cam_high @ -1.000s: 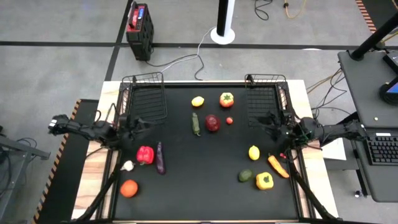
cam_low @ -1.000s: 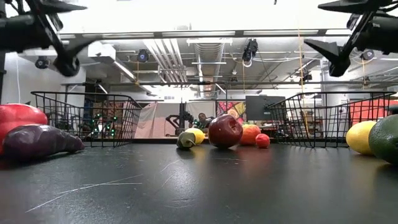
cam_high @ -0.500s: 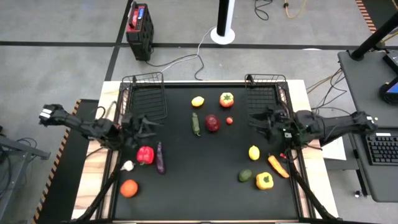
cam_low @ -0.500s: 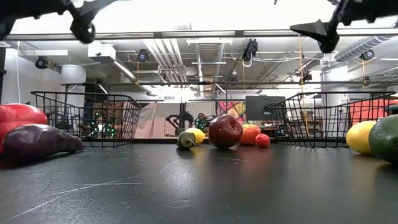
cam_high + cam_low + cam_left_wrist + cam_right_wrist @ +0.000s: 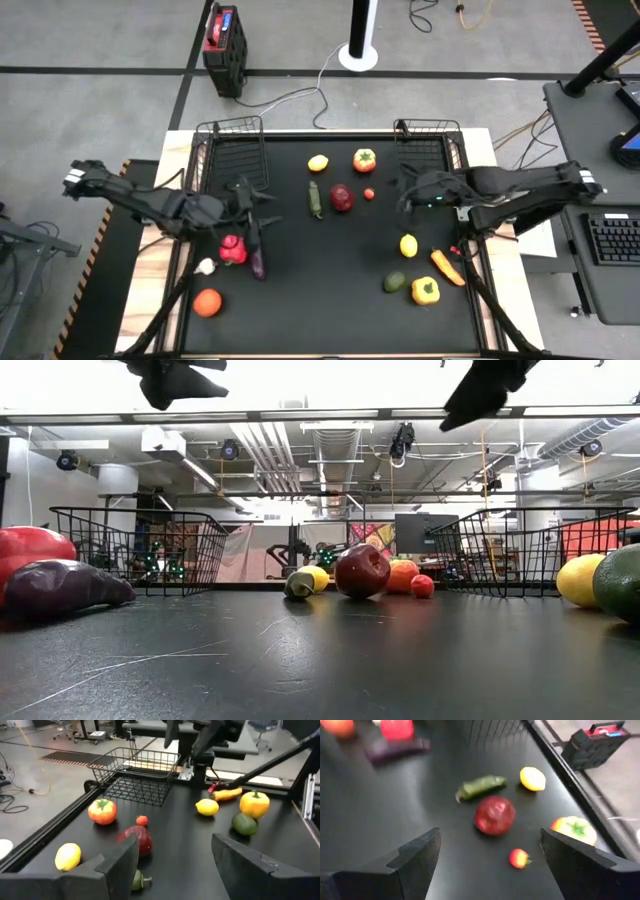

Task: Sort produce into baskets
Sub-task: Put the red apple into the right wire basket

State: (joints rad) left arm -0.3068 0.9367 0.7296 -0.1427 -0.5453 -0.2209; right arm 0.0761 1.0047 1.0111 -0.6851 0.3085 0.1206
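Observation:
Toy produce lies on the black table. A red pepper [image 5: 233, 249], a purple eggplant [image 5: 258, 255], white garlic [image 5: 205, 266] and an orange tomato [image 5: 207, 302] lie near left. A lemon [image 5: 318, 162], an orange tomato [image 5: 364, 159], a cucumber [image 5: 315, 200], a dark red fruit [image 5: 342, 197] and a small red one [image 5: 369, 194] lie at the far middle. My left gripper [image 5: 250, 200] hangs open and empty above the pepper's far side. My right gripper [image 5: 405, 190] hangs open and empty in front of the right basket [image 5: 425, 150]. The left basket [image 5: 236, 155] stands at the far left.
A lemon [image 5: 408, 245], a green fruit [image 5: 395, 282], a yellow pepper [image 5: 425, 291] and a carrot [image 5: 446, 267] lie near right. A red-and-black box [image 5: 224, 45] stands on the floor beyond the table. Bare black table lies in the near middle.
My left gripper has gone up and toward the table's right, from the left edge to above the red pepper's far side. My right gripper has gone up and toward the table's left, off the right edge. Both have stayed open. No produce has moved.

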